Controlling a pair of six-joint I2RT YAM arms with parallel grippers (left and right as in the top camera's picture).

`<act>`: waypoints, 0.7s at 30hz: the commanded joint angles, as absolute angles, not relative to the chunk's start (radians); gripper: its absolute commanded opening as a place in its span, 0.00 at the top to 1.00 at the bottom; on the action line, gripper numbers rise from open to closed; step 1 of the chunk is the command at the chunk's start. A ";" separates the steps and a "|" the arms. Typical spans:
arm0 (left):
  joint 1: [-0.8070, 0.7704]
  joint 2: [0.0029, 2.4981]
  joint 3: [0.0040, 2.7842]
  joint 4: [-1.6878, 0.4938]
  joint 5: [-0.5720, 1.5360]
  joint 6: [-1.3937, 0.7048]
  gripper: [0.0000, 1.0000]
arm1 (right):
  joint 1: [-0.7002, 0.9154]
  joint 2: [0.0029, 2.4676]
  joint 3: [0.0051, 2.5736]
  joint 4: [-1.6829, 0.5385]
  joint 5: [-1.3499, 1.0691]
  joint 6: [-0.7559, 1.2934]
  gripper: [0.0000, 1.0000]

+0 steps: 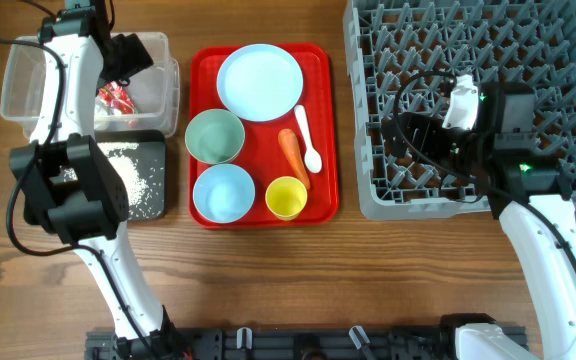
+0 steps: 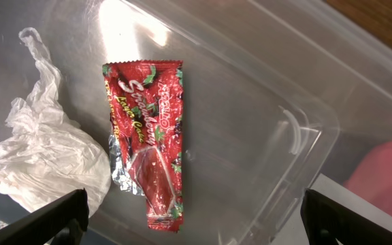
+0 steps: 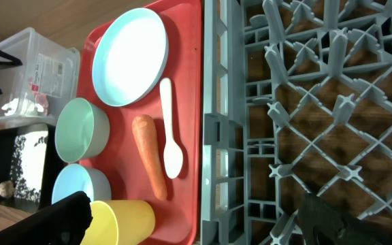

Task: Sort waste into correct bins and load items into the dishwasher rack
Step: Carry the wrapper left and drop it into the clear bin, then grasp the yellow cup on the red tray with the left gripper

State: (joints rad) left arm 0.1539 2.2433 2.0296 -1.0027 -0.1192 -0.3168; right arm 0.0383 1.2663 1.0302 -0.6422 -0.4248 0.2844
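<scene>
Left gripper (image 2: 194, 219) apart, empty, over wrapper (image 2: 148, 143), tissue (image 2: 43, 156) in tub (image 2: 264, 102); rice (image 1: 140, 182) in black tray (image 1: 156, 140); carrot (image 1: 293, 155), dishes (image 1: 259, 82) left (rack (image 1: 568, 60) bare).

- Left arm (image 1: 68, 70): white rounded links, bulky black joints, thin black cables (image 1: 12, 215).
- Right arm (image 1: 558, 260): same colours, small green lights (image 1: 524, 167).
- Left gripper (image 2: 193, 216), right gripper (image 3: 196, 219): matte black fingers (image 2: 46, 222).

The wrapper (image 2: 148, 143) and tissue (image 2: 46, 156) lie in the tub (image 1: 156, 52); the shallow tray (image 1: 154, 141) with rice (image 1: 138, 177) sits before it. The serving tray (image 1: 318, 100) stands between these and the rack (image 1: 448, 40).
</scene>
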 commanded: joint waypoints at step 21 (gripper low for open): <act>-0.253 2.047 2.024 -1.293 0.209 0.128 0.05 | 0.042 1.277 1.039 -0.625 -0.414 0.289 0.00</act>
